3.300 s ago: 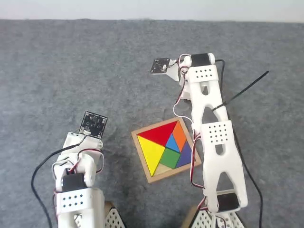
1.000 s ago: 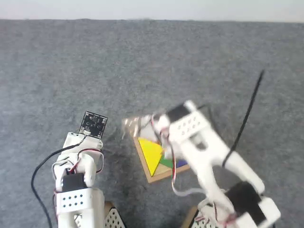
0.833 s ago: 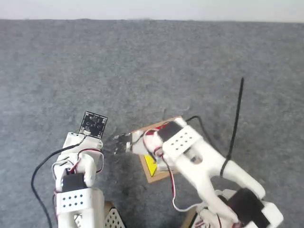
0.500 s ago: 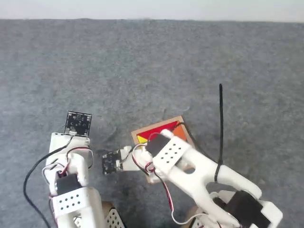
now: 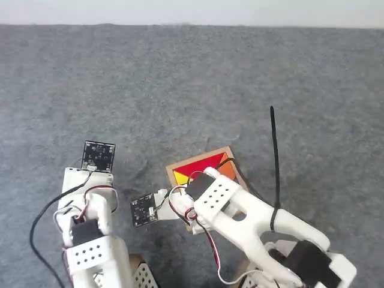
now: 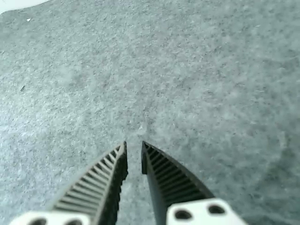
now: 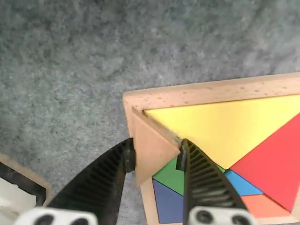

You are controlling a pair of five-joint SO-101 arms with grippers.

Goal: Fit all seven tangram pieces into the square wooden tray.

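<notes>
High view: right arm (image 5: 240,216) leans left across the tray (image 5: 191,160), which lies near, right of centre on the grey mat (image 5: 180,78); left arm (image 5: 87,234) is folded at near left.
Left wrist view: left gripper (image 6: 133,150) is above the mat, fingers almost together and clasping nothing.
Right wrist view: right gripper (image 7: 154,155) is clenched on a wooden triangle (image 7: 150,143), which overlaps the tray's rim beside the yellow piece (image 7: 220,126).

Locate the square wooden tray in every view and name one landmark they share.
High view: wooden tray lower centre, partly under the right arm.
Left wrist view: grey carpet ahead of the left claw.
Right wrist view: tray under the right claw, which grips a tan triangle at its corner.
Shared landmark: yellow triangle.
</notes>
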